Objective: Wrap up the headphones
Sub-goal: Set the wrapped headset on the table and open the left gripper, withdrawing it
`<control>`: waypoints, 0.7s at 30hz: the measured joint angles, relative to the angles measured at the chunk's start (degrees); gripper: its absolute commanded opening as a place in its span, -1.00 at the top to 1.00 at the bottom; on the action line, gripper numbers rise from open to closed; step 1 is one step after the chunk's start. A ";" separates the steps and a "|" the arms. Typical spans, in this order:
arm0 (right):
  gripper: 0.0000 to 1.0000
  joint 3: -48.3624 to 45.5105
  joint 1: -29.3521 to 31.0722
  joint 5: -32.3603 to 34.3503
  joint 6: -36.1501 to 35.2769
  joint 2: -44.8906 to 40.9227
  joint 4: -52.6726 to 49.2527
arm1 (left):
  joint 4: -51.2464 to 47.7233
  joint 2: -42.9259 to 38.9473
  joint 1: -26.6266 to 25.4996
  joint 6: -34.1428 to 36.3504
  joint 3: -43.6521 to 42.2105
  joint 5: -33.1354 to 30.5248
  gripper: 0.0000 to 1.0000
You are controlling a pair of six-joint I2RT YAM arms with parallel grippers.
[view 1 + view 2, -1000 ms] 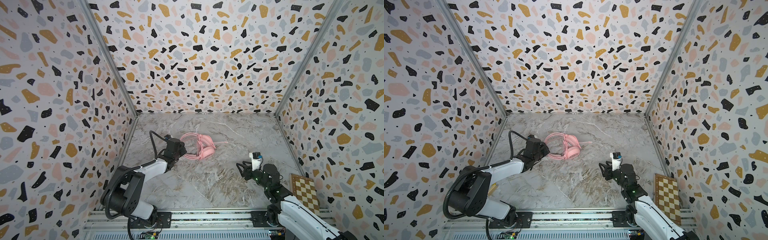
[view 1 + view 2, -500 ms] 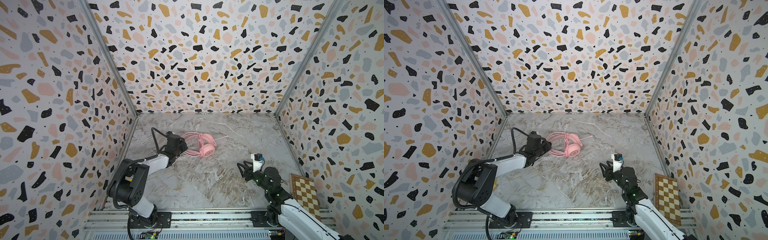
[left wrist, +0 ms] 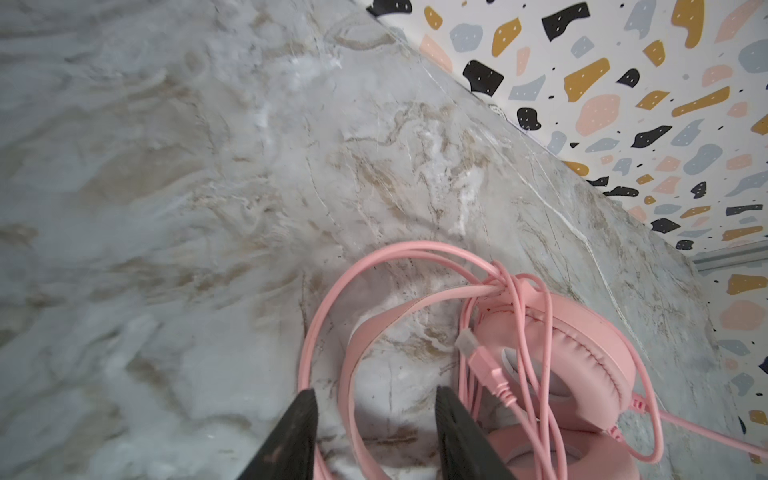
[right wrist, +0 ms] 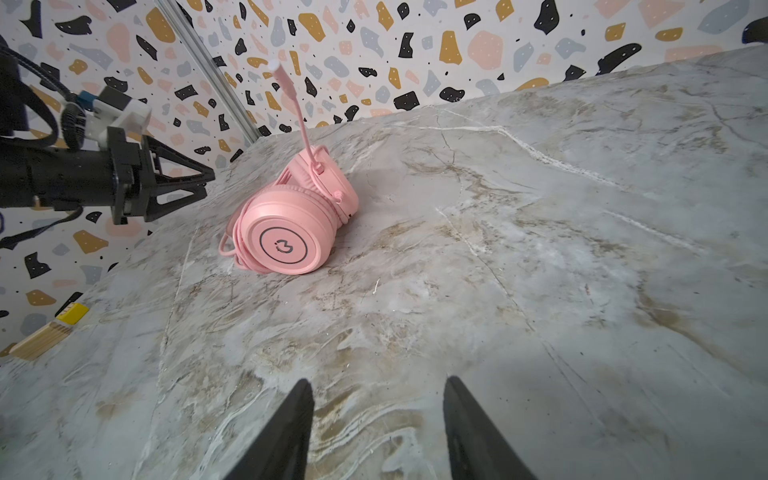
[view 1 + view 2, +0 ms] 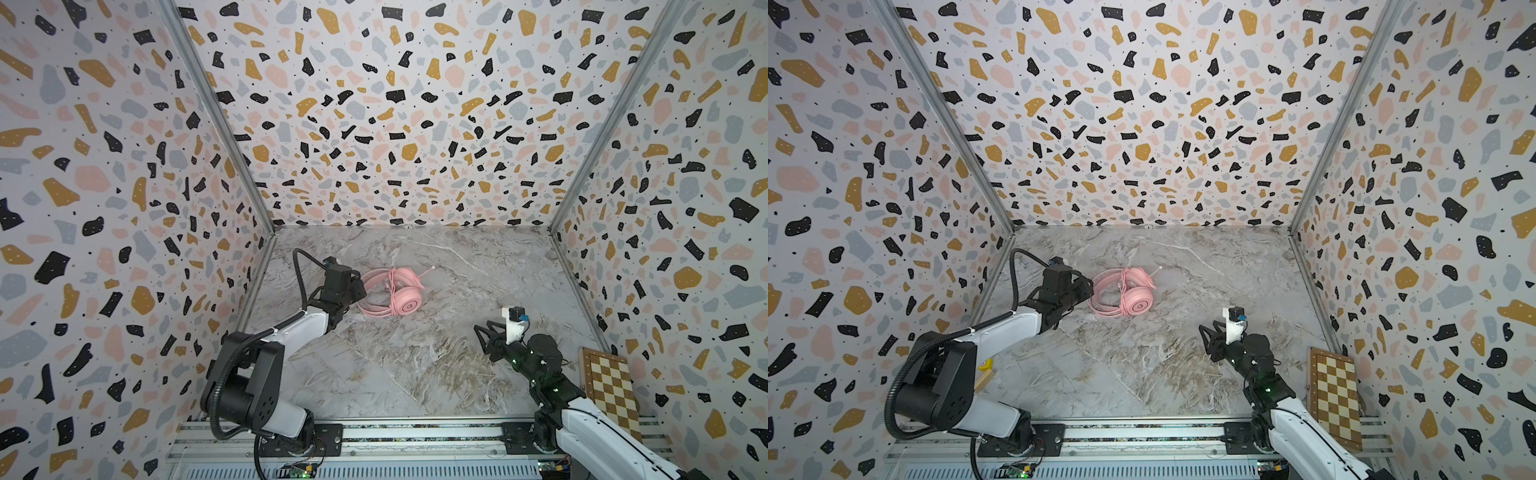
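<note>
Left end effector (image 5: 360,291), jaws parted and empty, sat at the headband side of the headphones (image 5: 405,301), far nearer than the right end effector (image 5: 482,340), likewise parted.

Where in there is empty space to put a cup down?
The widest bare table is in front, between the left arm and the right arm. Also free: the strip from the headphones to the back wall, and the right rear corner. Crowded: around the headphones, with the left fingers close by; a checkerboard sits right front.
</note>
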 measured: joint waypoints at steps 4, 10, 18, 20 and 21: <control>-0.05 0.00 0.24 0.24 0.00 0.00 0.20 | -0.52 -4.46 0.44 2.32 -2.32 -3.30 0.05; -0.05 -0.31 0.24 0.46 0.02 0.02 1.03 | -1.29 -11.98 0.92 6.27 -6.43 -11.10 0.04; -0.05 -0.76 0.52 1.60 0.04 0.04 1.33 | 2.14 -23.30 1.84 12.94 -13.57 -28.37 -0.24; -0.05 -0.76 0.61 1.70 0.02 -0.22 1.31 | 5.73 -25.83 2.21 15.04 -17.22 -32.61 -0.73; -0.05 -0.76 0.61 1.73 0.02 -0.44 1.33 | 8.00 -27.15 2.38 16.24 -19.43 -34.75 -0.85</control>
